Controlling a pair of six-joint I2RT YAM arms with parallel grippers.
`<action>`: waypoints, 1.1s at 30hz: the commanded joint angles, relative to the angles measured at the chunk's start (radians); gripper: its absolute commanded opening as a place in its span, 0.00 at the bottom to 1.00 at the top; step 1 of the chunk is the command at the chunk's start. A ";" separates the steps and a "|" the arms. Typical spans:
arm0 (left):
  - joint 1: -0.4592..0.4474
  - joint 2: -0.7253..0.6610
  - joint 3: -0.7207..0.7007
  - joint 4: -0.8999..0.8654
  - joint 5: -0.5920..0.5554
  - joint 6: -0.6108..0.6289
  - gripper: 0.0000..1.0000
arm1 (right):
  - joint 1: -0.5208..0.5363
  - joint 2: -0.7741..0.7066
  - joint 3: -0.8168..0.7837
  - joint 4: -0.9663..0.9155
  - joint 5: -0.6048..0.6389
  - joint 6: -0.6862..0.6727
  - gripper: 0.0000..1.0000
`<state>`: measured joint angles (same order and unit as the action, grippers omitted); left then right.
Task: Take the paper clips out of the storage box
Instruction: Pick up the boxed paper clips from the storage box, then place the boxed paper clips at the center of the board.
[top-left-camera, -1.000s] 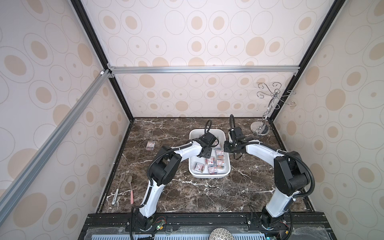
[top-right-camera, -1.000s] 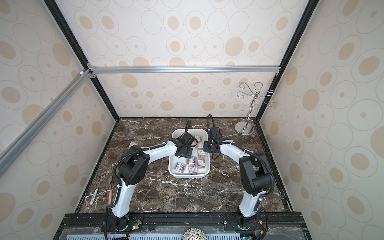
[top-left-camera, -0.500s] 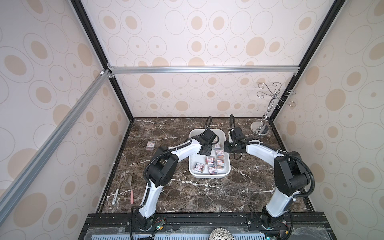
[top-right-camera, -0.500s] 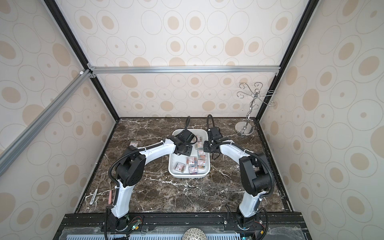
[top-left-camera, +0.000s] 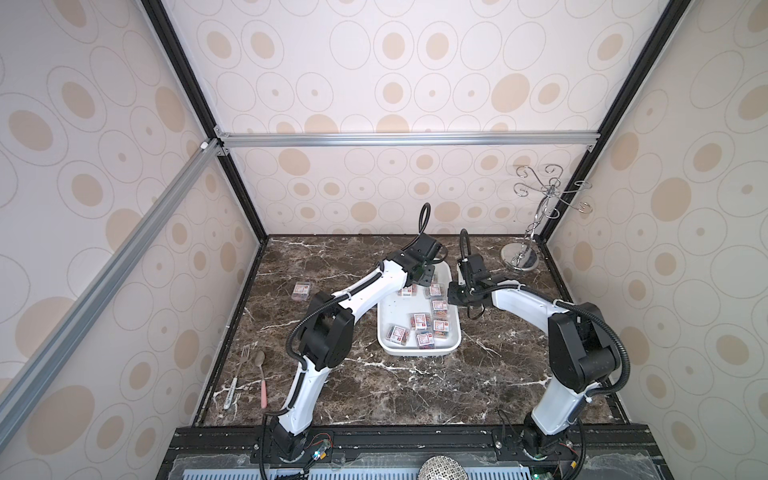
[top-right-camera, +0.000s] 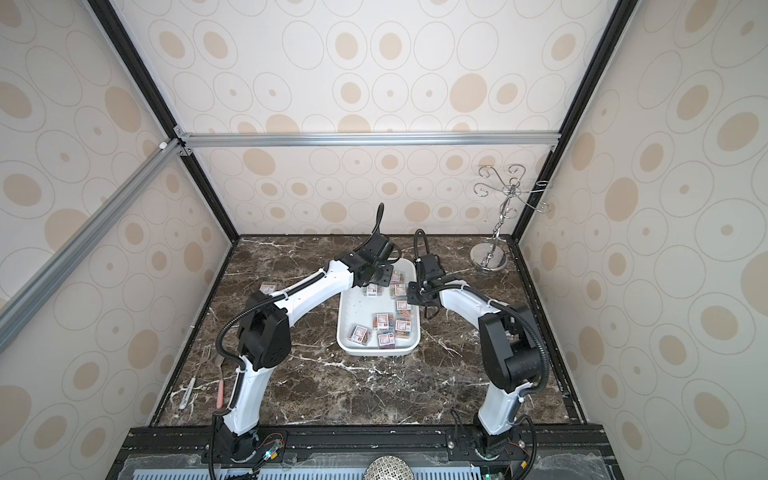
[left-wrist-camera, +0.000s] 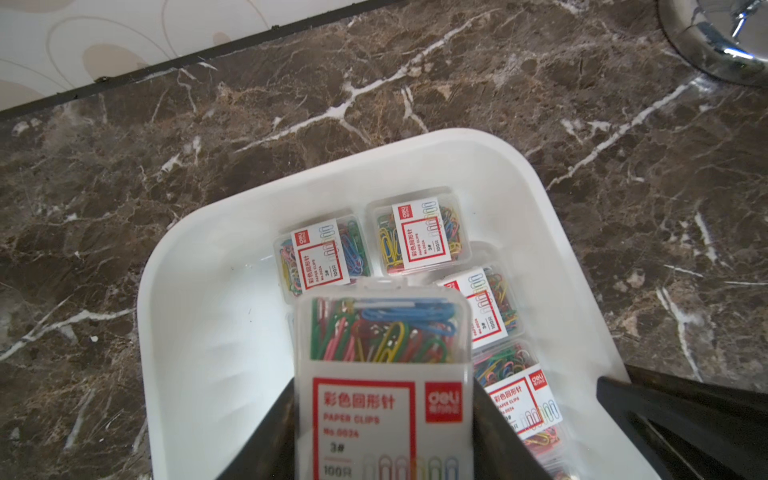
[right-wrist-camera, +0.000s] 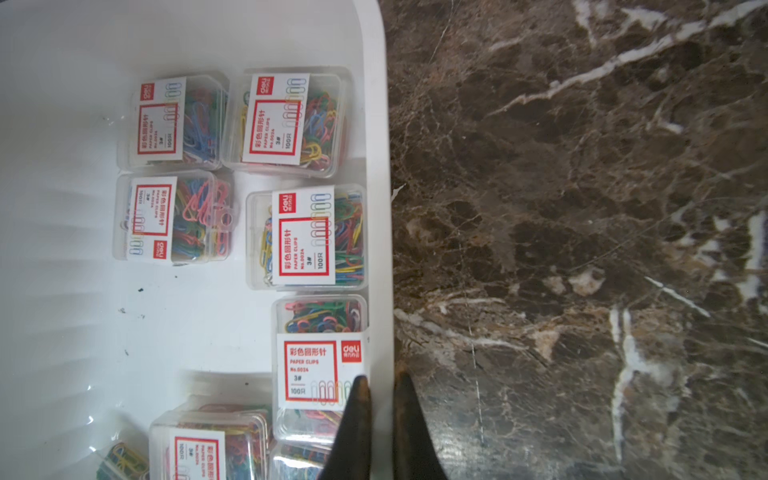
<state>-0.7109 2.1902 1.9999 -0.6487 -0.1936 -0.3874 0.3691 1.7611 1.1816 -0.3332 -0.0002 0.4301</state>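
While the left gripper (left-wrist-camera: 384, 419) clasps a clip box (left-wrist-camera: 382, 328) over the tray's (left-wrist-camera: 199, 332) far end, right gripper (right-wrist-camera: 380, 399) pinched on the tray's right rim, other clip boxes (right-wrist-camera: 307, 237) lying inside, lone box (top-left-camera: 301, 291) on the table (top-left-camera: 415, 395), far left.

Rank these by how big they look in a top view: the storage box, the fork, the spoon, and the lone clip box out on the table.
1. Storage box, clearly the largest.
2. Fork and spoon: about equal in length, so I won't rank them.
3. Lone clip box, the smallest.
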 joint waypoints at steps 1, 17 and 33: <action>0.019 0.025 0.081 -0.062 -0.033 0.047 0.53 | -0.001 0.005 -0.031 -0.056 -0.003 0.010 0.00; 0.159 -0.025 0.066 -0.073 -0.063 0.098 0.53 | -0.001 0.014 -0.029 -0.056 0.001 0.006 0.00; 0.352 -0.152 -0.165 0.035 -0.033 0.168 0.52 | -0.001 0.036 -0.007 -0.068 0.000 0.002 0.00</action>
<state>-0.3870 2.0850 1.8694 -0.6521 -0.2344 -0.2584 0.3691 1.7615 1.1816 -0.3328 -0.0002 0.4297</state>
